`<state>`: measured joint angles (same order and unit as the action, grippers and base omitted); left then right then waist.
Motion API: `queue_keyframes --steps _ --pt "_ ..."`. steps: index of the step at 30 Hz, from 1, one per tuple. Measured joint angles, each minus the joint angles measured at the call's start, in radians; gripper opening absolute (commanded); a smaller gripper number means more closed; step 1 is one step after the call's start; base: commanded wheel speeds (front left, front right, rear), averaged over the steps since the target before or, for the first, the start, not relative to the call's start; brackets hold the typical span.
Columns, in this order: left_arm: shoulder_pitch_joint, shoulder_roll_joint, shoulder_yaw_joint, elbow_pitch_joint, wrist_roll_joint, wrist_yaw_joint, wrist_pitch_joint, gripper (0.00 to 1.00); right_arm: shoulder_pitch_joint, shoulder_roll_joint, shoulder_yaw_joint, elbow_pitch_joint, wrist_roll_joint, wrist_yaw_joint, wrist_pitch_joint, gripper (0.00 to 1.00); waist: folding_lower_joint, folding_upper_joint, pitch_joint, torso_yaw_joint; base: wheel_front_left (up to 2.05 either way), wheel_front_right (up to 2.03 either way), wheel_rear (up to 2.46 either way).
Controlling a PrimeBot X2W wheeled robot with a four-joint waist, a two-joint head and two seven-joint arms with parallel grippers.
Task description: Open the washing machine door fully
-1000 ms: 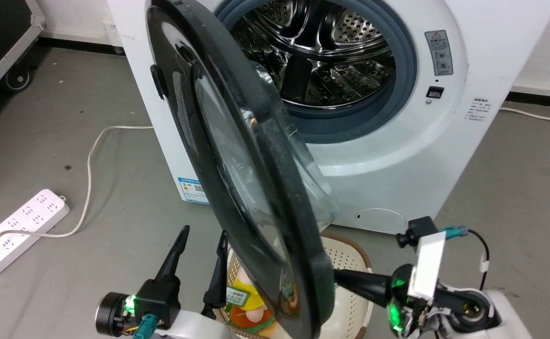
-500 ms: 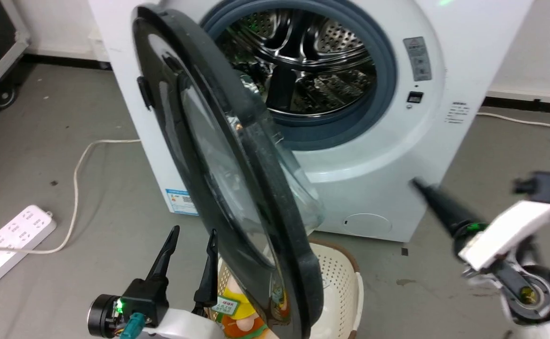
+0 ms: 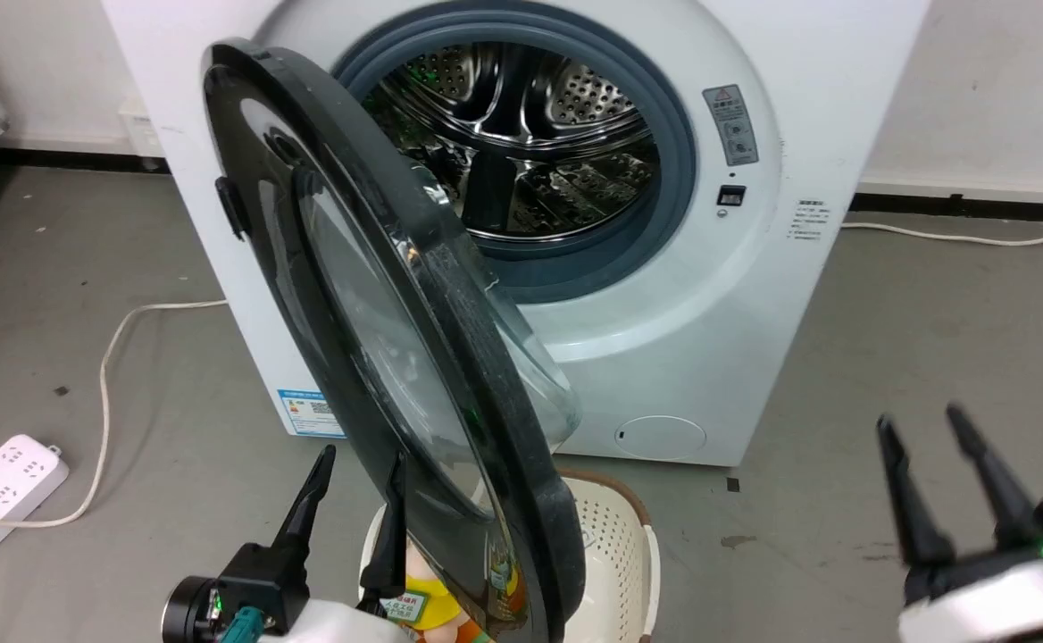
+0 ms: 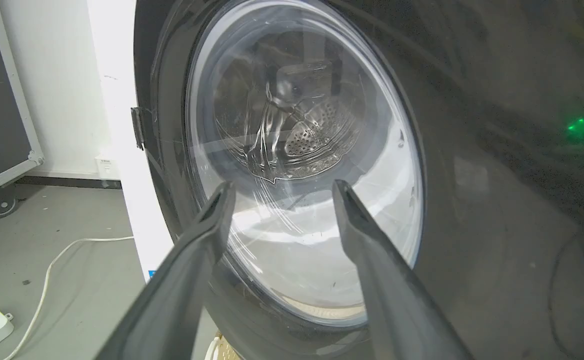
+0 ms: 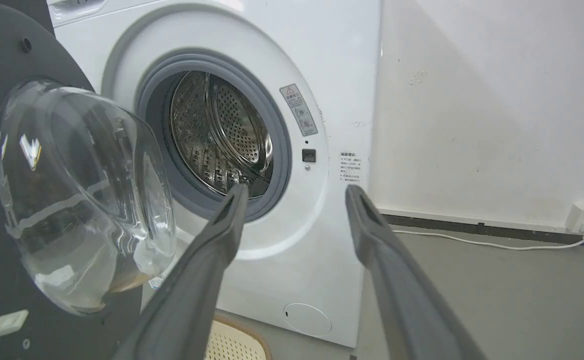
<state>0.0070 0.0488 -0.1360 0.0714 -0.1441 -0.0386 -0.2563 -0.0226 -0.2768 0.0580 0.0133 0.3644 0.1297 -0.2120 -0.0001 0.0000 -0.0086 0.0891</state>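
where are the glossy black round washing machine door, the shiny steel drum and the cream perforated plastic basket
glossy black round washing machine door [image 3: 387, 357], head view, on its glass centre
shiny steel drum [image 3: 521, 152], head view, on its inner wall
cream perforated plastic basket [image 3: 611, 536], head view, on its holed wall

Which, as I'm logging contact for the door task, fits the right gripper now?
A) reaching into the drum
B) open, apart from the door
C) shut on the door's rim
B: in the head view the right gripper stands open over the floor, well to the right of the washing machine door and touching nothing.
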Motion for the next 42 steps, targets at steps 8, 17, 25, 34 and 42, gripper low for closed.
queue_keyframes --steps 8,17,25,34,42 --pt "0.023 0.000 -0.005 -0.001 -0.001 -0.008 0.000 1.00 0.135 0.139 -0.033 -0.007 -0.161 0.000 -0.038 1.00 0.0000 0.0000 -0.004 -0.012 0.00 0.00 0.00" --pt "0.033 0.000 -0.030 0.008 -0.009 -0.017 0.000 1.00 0.142 0.185 -0.039 -0.014 -0.222 0.000 -0.045 1.00 0.0000 0.0000 -0.007 -0.015 0.00 0.00 0.00" --pt "0.033 0.000 -0.035 -0.046 -0.017 -0.025 0.000 0.00 0.142 0.194 -0.059 -0.016 -0.226 0.000 -0.045 1.00 0.0001 0.0000 -0.004 -0.014 0.00 0.00 0.00" --pt "-0.073 0.000 0.011 -0.324 -0.030 0.034 0.000 0.00 0.141 0.205 -0.067 -0.018 -0.234 0.000 -0.045 1.00 0.0001 0.0000 0.002 -0.013 0.00 0.00 0.00" --pt "-0.170 0.000 -0.042 -0.516 -0.051 0.077 -0.001 0.00 0.141 0.207 -0.060 -0.012 -0.237 0.000 -0.045 1.00 0.0001 0.0000 -0.005 -0.019 0.00 0.00 0.00"
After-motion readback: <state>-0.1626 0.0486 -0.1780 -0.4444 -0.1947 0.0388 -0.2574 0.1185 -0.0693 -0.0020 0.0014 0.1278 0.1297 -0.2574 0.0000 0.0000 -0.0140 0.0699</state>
